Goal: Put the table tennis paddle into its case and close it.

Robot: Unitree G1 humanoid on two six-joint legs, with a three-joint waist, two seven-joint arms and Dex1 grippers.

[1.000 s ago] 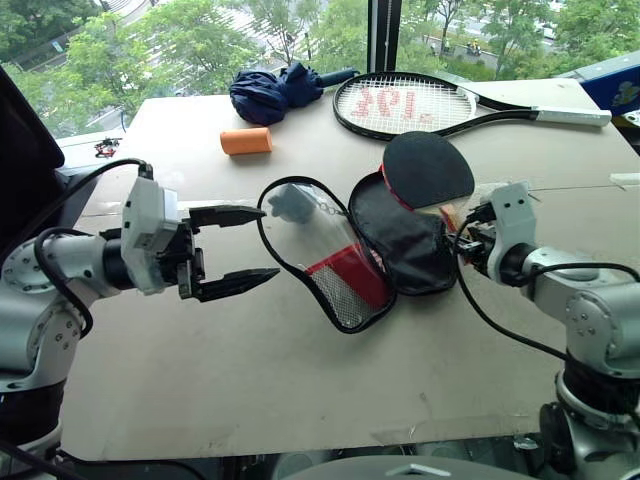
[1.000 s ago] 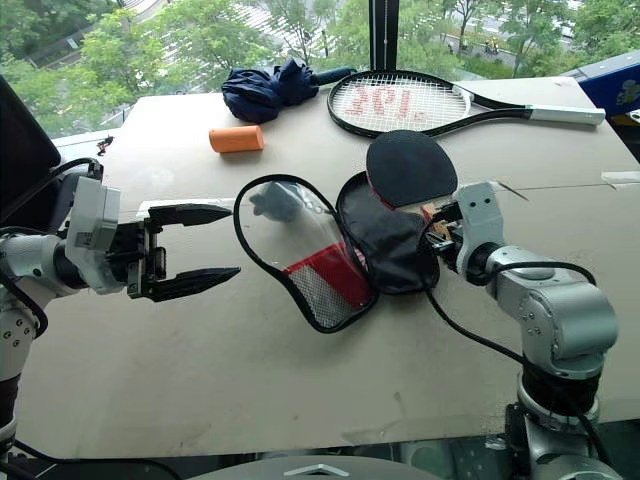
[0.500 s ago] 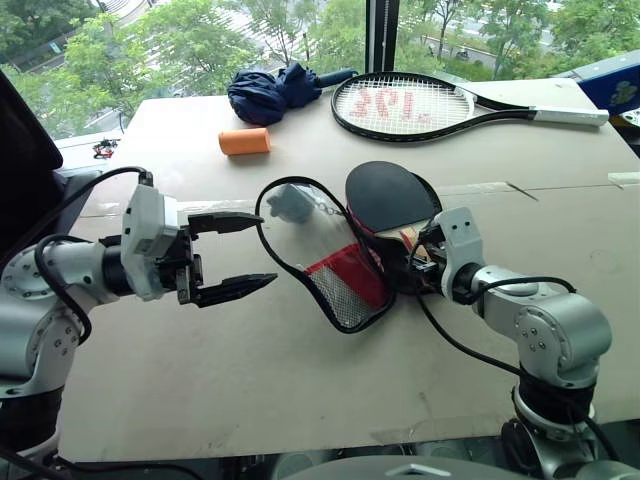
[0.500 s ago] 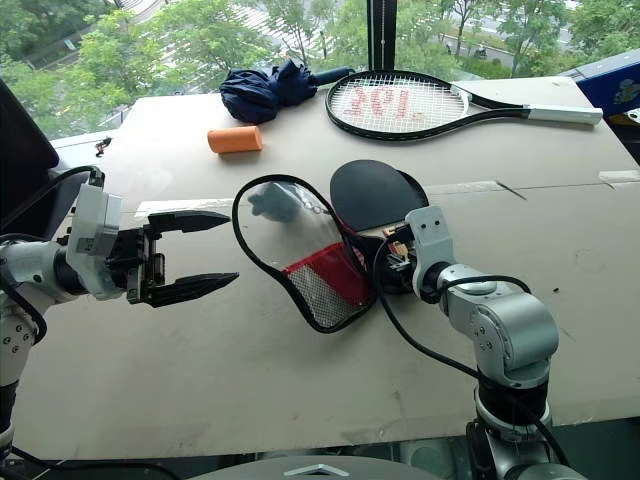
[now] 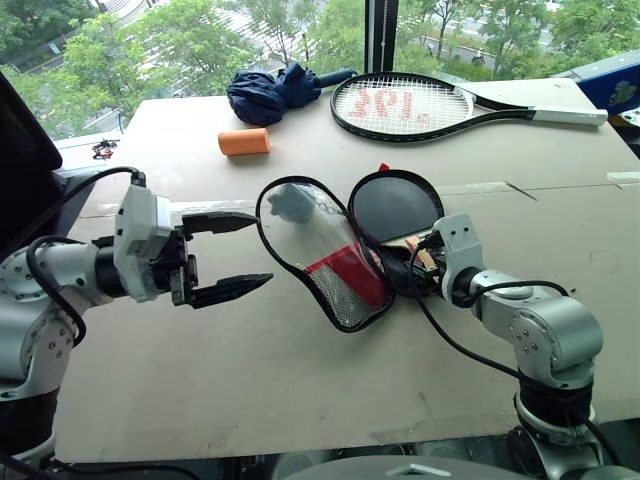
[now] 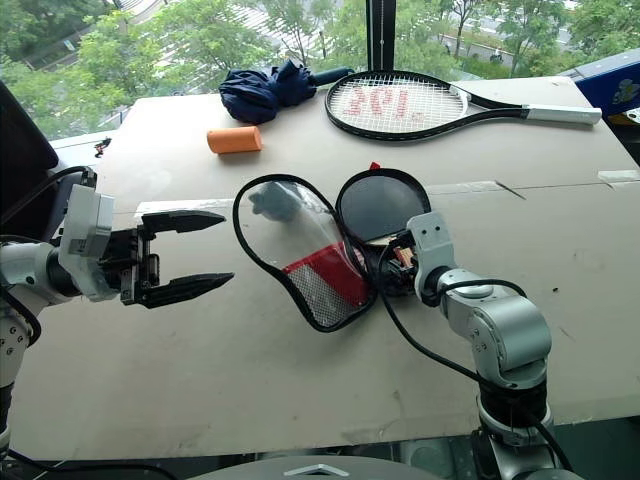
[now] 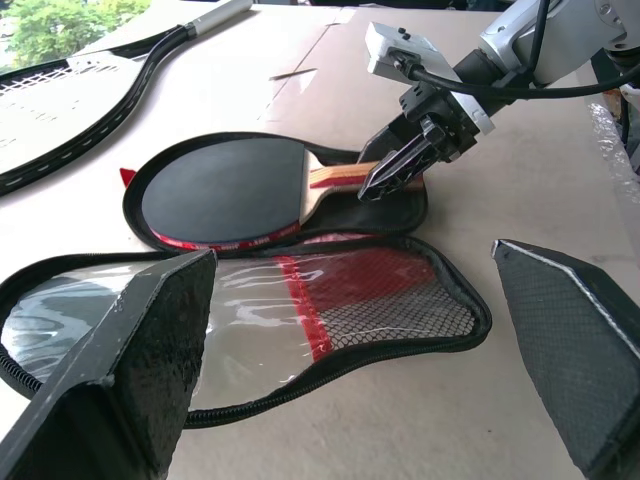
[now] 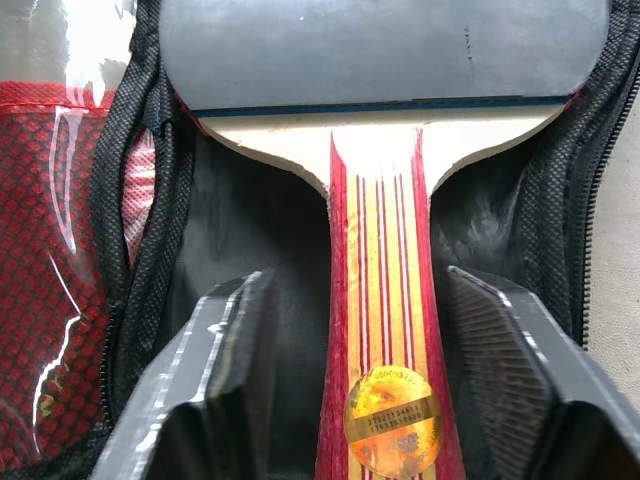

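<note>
The table tennis paddle point(image 5: 392, 207) lies face up inside the far half of the case point(image 5: 335, 258), which is spread open on the desk point(image 5: 300, 380), its black rubber filling the round end and its striped wooden handle point(image 8: 385, 330) pointing toward the right tool point(image 7: 400, 170). That right tool sits low over the handle end with its two black fingers point(image 8: 215, 390) parted, one on each side of the wood and clear of it, so the paddle is released and rests in the case on its own. The near flap of the case, with clear film, red panel and mesh pocket, lies folded out flat toward the left tool point(image 5: 228, 256), a grey-blue plush charm point(image 5: 290, 203) at its far end. The left tool hovers above the desk just beside that flap, fingers spread wide and holding nothing. Farther back on the desk lie an orange cylinder point(image 5: 245, 141), a folded dark blue umbrella point(image 5: 275, 90) and a large black tennis racket point(image 5: 420, 105)
</note>
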